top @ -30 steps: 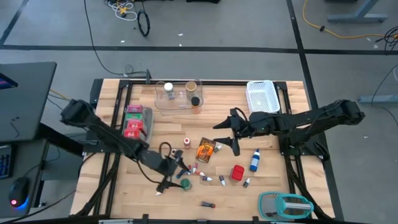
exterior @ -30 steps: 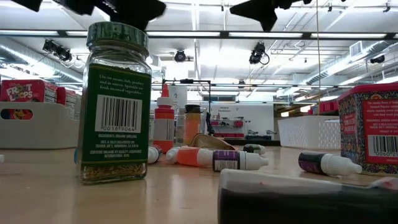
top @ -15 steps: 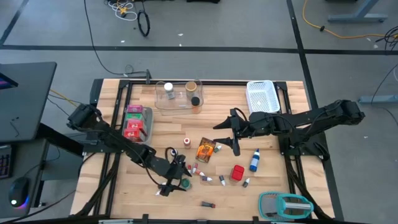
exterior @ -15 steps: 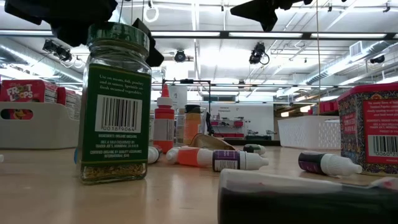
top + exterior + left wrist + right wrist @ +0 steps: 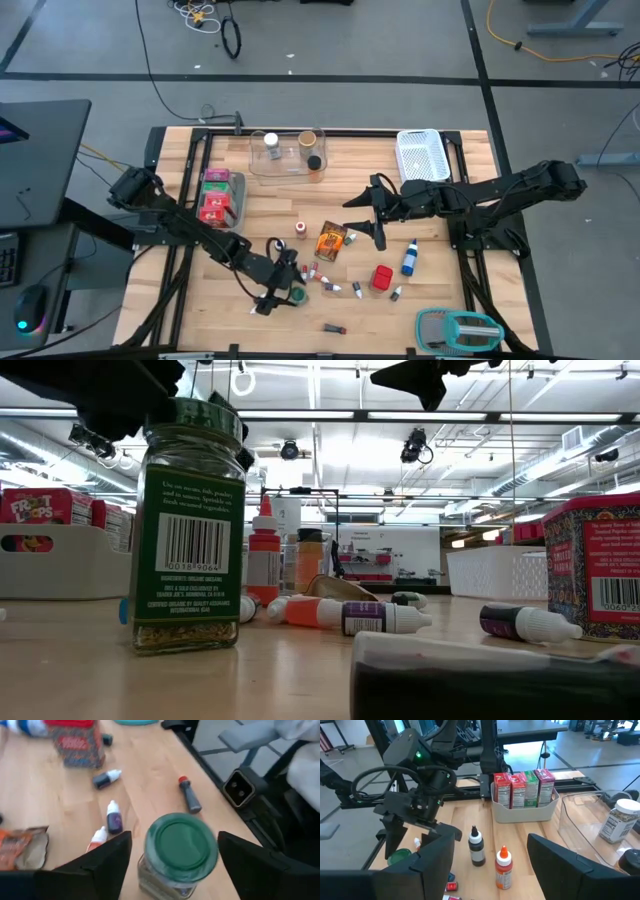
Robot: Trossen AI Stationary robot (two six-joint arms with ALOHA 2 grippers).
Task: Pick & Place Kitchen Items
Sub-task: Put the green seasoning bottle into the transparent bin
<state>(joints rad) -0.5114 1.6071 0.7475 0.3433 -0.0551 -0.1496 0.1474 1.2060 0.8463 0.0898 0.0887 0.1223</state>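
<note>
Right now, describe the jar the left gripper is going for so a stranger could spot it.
Look at the near edge of the wooden table, left of centre, where the left gripper straddles it. It is an upright glass jar with a green lid and green label, a tall container among small dropper bottles lying flat.

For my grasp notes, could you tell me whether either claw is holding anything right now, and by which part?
Nothing is held. The left claw straddles the green-lidded jar at lid height, fingers apart from it. The right claw hangs open above the table, empty.
</note>
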